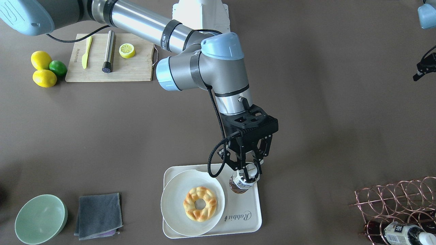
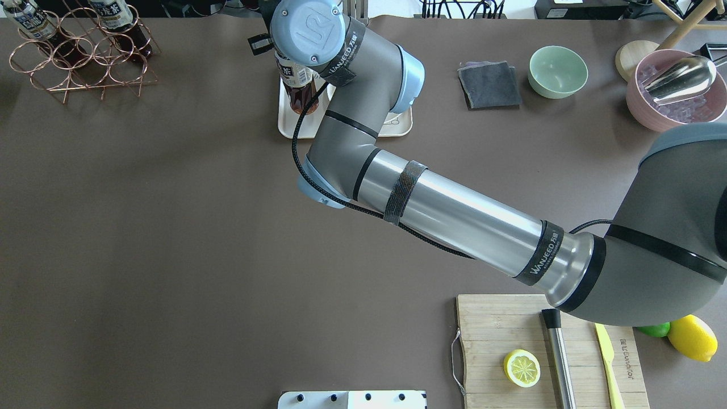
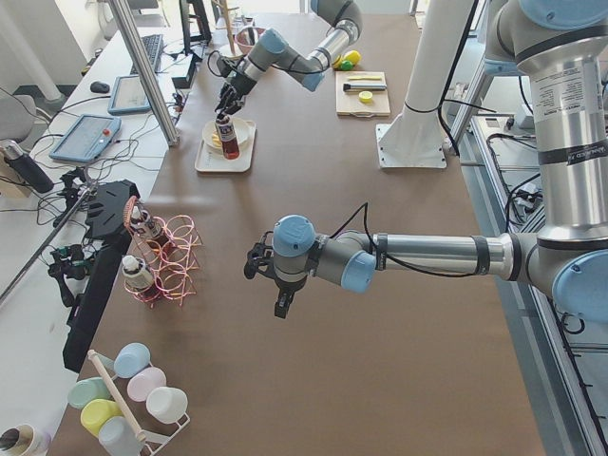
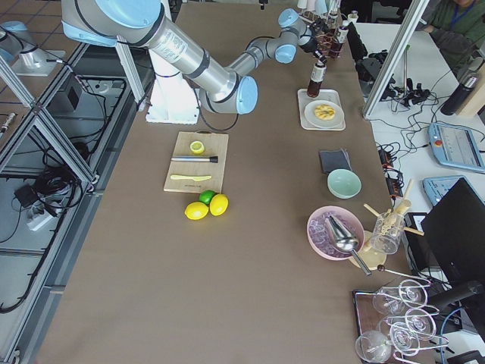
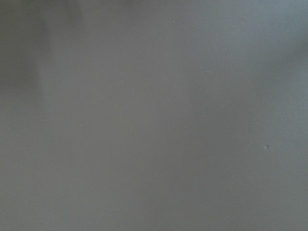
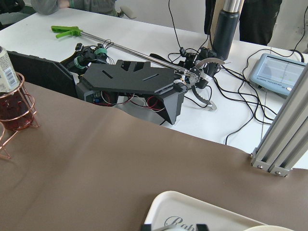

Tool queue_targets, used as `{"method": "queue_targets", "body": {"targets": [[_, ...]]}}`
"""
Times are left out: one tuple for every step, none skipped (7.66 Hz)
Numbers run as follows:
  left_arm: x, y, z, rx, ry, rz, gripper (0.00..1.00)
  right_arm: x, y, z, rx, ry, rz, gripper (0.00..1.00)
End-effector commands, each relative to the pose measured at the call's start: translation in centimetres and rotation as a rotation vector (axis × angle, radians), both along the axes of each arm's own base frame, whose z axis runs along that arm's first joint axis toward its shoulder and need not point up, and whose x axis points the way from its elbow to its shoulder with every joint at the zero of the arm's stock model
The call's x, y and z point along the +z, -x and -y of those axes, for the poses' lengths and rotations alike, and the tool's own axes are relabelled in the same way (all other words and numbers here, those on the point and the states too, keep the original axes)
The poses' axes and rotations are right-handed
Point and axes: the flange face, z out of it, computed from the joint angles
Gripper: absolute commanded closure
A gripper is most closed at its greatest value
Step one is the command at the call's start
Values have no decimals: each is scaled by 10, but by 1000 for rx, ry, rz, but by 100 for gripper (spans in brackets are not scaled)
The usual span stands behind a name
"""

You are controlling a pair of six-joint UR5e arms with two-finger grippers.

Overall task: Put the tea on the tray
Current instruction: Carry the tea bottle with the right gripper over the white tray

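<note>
Cream-white rectangular rimmed tray (image 1: 250,221) on brown bench (image 1: 306,119): round white plate (image 1: 173,204) with braided ring pastry (image 1: 200,203); beside it, upright small clear bottle of reddish-brown tea (image 1: 238,186), white cap (image 1: 251,168) clamped by right hand (image 1: 250,170); left hand (image 3: 251,268) apart over bare bench, open and empty

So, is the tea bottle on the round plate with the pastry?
No, the tea is beside the plate, over the bare tray.
</note>
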Motion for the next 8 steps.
{"method": "queue_targets", "body": {"targets": [[-1, 0, 1, 0, -2, 0, 3, 7, 7, -2, -6, 15, 6, 100], [-1, 0, 1, 0, -2, 0, 3, 10, 8, -2, -6, 14, 8, 100], [-1, 0, 1, 0, -3, -1, 3, 12, 11, -3, -9, 15, 7, 100], [-1, 0, 1, 0, -3, -1, 3, 13, 13, -5, -11, 15, 5, 100], [-2, 0, 2, 0, -5, -1, 3, 14, 15, -7, -13, 12, 8, 100], [-3, 0, 3, 0, -6, -1, 3, 14, 15, -7, -11, 11, 8, 100], [-3, 0, 3, 0, -6, -1, 3, 14, 15, -7, -12, 10, 7, 100], [-3, 0, 3, 2, -8, -1, 3, 14, 15, -7, -11, 11, 8, 79]]}}
